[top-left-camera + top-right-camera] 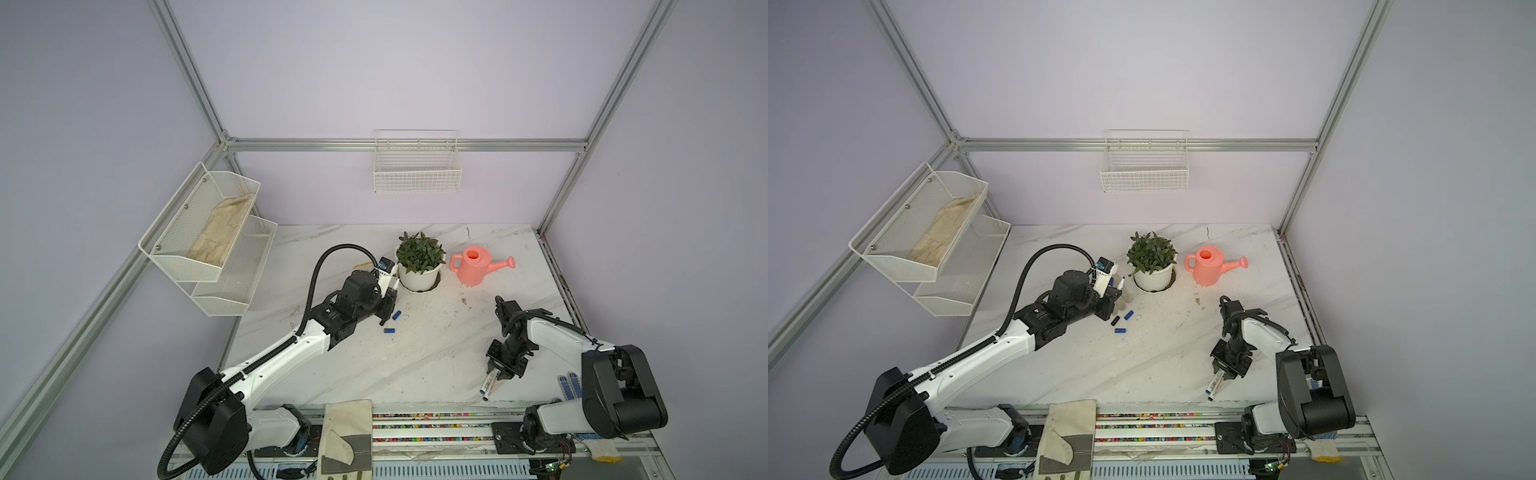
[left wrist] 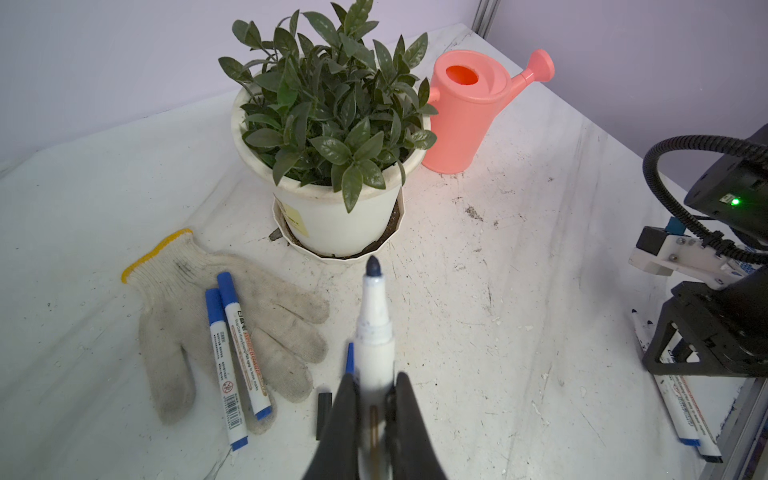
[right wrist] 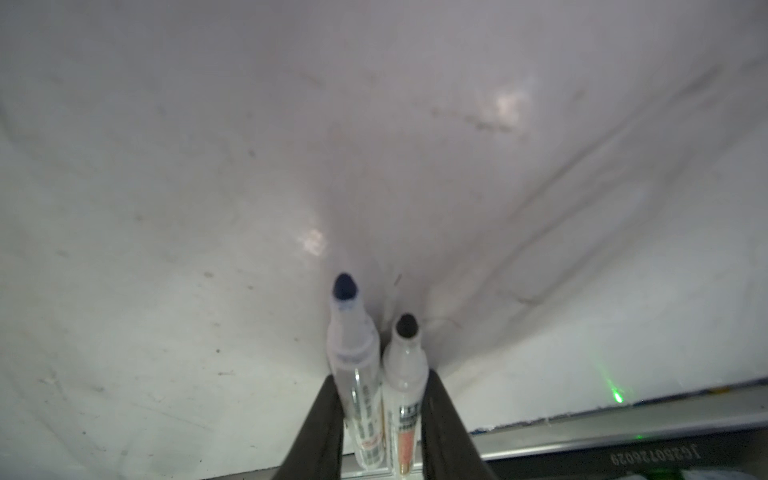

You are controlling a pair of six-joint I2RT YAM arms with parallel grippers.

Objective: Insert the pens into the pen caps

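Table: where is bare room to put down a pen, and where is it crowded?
Bare: the middle of the table, between the loose caps and the right gripper with its two pens; also the front strip between the left arm and the table's edge. Crowded: beside the plant pot, where the left gripper holds a pen near glove and caps.

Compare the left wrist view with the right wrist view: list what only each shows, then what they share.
Left wrist only: potted plant, pink watering can, glove under two capped pens, black cap, left gripper shut on a blue-tipped pen. Right wrist only: the grip itself, right gripper clamping two uncapped pens side by side, blue tip beside black. Shared: the marble table, plus that gripper and pens from outside in the left wrist view.
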